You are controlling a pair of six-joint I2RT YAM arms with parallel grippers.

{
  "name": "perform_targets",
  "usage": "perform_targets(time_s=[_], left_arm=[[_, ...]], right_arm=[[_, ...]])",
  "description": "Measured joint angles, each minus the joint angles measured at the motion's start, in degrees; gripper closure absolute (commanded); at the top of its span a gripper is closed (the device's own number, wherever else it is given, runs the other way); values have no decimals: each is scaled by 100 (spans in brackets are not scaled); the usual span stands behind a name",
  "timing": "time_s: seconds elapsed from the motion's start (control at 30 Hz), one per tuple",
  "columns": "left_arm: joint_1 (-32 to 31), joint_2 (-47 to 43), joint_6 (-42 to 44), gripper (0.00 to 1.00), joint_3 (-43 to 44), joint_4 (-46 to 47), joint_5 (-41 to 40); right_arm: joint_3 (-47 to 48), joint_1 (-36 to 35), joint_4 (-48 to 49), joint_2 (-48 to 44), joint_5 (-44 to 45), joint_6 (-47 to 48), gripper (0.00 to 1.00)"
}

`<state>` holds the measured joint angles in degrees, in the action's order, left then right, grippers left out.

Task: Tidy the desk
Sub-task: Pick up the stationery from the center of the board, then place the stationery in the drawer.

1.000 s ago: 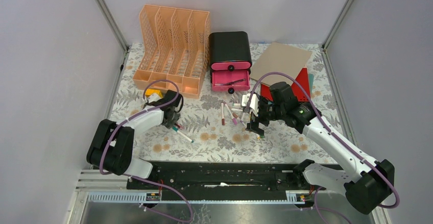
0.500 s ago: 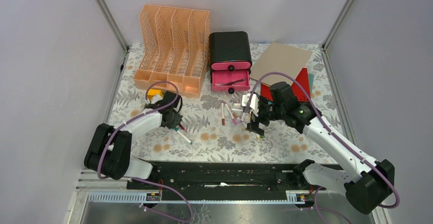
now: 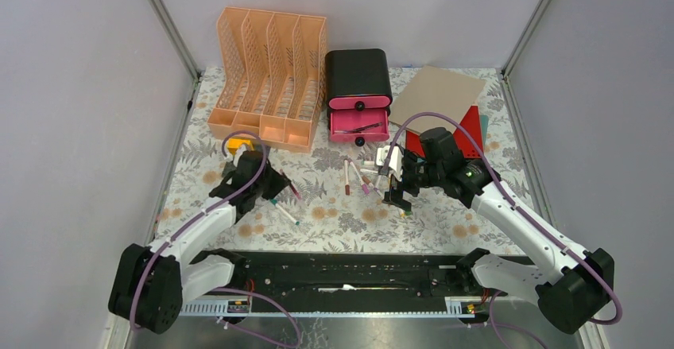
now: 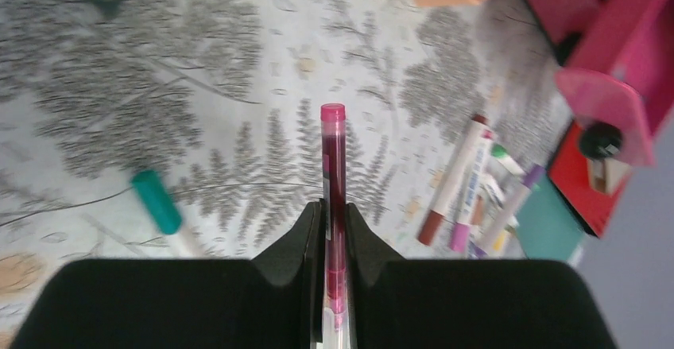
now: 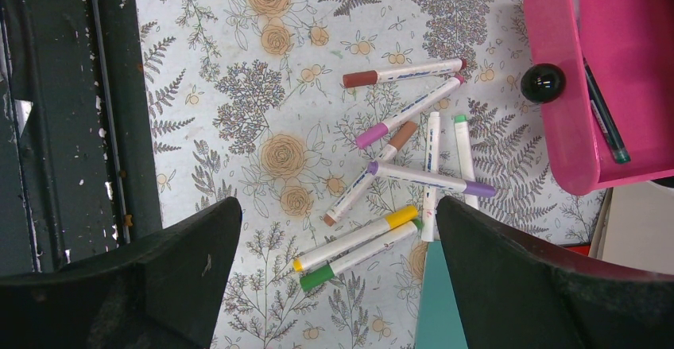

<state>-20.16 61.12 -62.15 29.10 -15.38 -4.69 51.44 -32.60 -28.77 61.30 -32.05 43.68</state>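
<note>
Over the last second the left arm had swung its elbow back toward the near-left corner, and its jaws had drawn in. The right arm had not moved.

The left pincer (image 4: pixel 334 214) was closed on a magenta marker (image 4: pixel 333 158). Its two fingers pressed the barrel from either side and the capped end pointed out ahead of them, over the fern-printed cloth. A teal-capped marker (image 4: pixel 157 211) lay on the cloth just beside it, to the left in the wrist view. From above, that pincer (image 3: pixel 272 185) sat over the left half of the worktop (image 3: pixel 445 230), in front of the orange file rack (image 3: pixel 270 79).

The right pincer (image 5: pixel 338 206) hung with its jaws spread wide and held nothing. Below it lay a loose heap of markers (image 5: pixel 397 166), crossing one another on the cloth. From above it (image 3: pixel 397 194) stood near the middle of the worktop, in front of the black drawer box (image 3: pixel 358 71). The lower pink drawer (image 5: pixel 604 87) was pulled out with a pen (image 5: pixel 606 120) lying in it.

The worktop filled the middle of the overhead view, from the arms' bases to the back wall. A cardboard sheet (image 3: pixel 439 93) and a red folder (image 3: pixel 474 130) lay at its far right.
</note>
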Motion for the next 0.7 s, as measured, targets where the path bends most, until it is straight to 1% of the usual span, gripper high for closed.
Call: perform_targets(time_s=[0.1, 0.27, 0.4, 0.53, 0.7], left_arm=[[0, -111, 177, 100, -168, 699, 468], [0, -332, 354, 100, -986, 2653, 1532], [-2, -157, 531, 96, -1167, 3884, 2273], [-2, 289, 925, 95, -890, 4546, 2874], [-79, 815, 1753, 94, -162, 4675, 3351]], right_arm=[[0, 0, 0, -2, 2, 0, 0], [0, 0, 0, -7, 2, 2, 0], [0, 0, 0, -9, 2, 2, 0], [-7, 0, 0, -17, 7, 4, 0], [-28, 0, 0, -26, 13, 9, 0]])
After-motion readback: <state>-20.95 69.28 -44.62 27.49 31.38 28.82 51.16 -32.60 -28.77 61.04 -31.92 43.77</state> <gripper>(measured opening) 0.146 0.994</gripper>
